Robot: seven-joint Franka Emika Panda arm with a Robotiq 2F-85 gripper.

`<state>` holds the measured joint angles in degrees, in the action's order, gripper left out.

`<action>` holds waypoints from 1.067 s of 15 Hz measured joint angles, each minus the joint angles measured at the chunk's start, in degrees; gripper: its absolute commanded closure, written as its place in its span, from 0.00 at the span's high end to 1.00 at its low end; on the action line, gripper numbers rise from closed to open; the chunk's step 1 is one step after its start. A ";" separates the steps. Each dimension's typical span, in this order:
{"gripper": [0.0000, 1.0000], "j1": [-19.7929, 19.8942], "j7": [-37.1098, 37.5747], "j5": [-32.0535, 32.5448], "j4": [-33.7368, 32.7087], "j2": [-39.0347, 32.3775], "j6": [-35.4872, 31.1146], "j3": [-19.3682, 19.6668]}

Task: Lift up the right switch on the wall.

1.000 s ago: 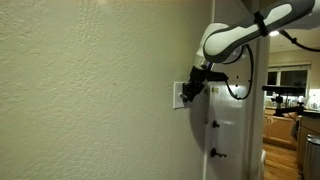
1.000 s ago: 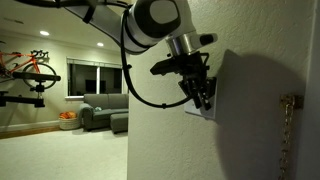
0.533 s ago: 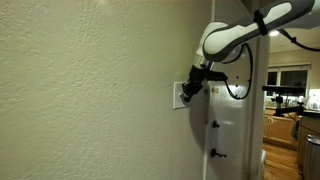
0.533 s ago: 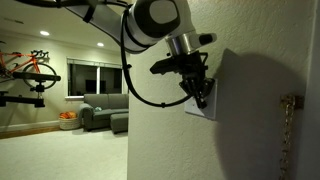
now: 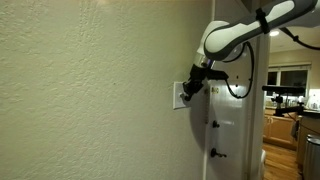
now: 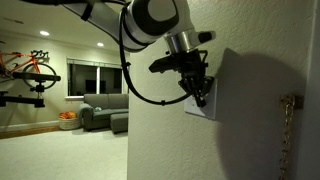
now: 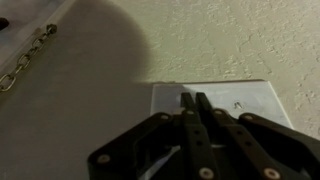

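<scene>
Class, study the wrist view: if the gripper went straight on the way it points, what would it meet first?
Probably the white switch plate on the wall: the gripper, fingers closed together, points squarely at it. Whether the tips already touch it is unclear.

In an exterior view: gripper (image 6: 202, 96) at frame centre, arm (image 6: 150, 20) from upper left, tips on white wall plate (image 6: 195, 109) on the wall (image 6: 255, 70); chain (image 6: 289, 125) right edge, sofa (image 6: 105, 118) lower left
</scene>
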<state>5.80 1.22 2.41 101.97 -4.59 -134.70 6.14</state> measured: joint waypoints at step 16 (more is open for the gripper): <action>0.62 0.43 -1.11 0.18 6.06 7.27 8.44 0.68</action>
<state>6.24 0.11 2.59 108.02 2.68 -126.26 6.82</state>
